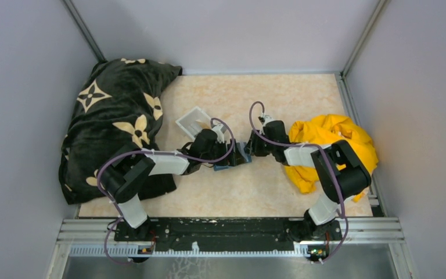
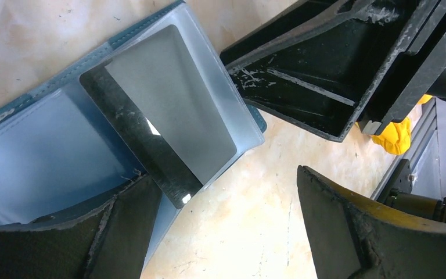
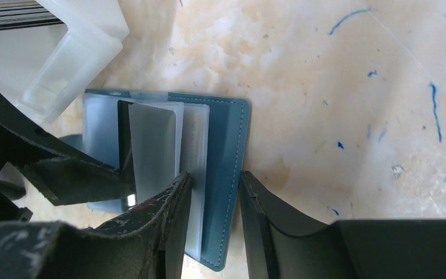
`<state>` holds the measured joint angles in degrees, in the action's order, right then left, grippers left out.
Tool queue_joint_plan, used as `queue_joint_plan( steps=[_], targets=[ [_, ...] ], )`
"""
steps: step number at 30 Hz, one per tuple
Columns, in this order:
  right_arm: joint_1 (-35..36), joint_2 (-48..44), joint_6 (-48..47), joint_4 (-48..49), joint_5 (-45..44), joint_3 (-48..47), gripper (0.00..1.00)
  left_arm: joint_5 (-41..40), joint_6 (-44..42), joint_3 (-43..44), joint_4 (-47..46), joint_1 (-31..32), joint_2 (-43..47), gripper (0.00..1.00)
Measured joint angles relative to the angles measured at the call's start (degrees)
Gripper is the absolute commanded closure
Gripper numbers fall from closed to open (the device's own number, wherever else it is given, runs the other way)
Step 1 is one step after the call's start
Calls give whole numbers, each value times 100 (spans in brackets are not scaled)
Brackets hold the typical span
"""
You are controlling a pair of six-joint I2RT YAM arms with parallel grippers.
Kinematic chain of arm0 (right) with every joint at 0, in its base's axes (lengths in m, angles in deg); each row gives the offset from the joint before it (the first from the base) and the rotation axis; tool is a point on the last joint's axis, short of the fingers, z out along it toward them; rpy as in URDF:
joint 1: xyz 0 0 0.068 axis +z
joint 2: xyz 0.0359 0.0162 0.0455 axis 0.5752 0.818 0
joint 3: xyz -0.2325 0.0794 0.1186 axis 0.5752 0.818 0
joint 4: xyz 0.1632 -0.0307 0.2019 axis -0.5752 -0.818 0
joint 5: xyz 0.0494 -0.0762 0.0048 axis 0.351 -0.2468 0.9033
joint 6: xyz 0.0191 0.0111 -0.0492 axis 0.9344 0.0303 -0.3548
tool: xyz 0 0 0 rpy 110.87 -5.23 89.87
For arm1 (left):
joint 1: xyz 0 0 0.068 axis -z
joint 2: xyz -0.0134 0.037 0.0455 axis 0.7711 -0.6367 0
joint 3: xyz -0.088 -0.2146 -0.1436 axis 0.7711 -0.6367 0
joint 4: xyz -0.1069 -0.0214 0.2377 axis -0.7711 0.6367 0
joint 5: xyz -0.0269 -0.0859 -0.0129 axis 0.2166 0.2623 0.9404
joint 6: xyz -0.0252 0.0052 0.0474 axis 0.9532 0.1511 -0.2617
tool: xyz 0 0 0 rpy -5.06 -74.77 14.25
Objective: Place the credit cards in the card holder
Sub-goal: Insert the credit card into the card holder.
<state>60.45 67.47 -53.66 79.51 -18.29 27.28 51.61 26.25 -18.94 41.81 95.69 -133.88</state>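
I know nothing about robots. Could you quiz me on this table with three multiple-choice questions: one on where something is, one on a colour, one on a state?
1. Where on the table is the yellow cloth? A left side; B right side; C middle.
2. What colour is the cover of the wallet? A red; B black; C teal.
3. How does the wallet lie? A open; B folded shut; C standing on edge.

Answers: 1 B, it is bunched at the right edge. 2 C, the stitched cover is teal. 3 A, its clear sleeves show, with a grey card partly in one.
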Motion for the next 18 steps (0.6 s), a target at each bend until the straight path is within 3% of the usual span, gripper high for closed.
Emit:
queue_joint_plan(
  steps=[18],
  targets=[
    [-389, -684, 839, 835, 772, 1141, 50, 254, 50, -111, -411, -92, -105, 7]
  ],
)
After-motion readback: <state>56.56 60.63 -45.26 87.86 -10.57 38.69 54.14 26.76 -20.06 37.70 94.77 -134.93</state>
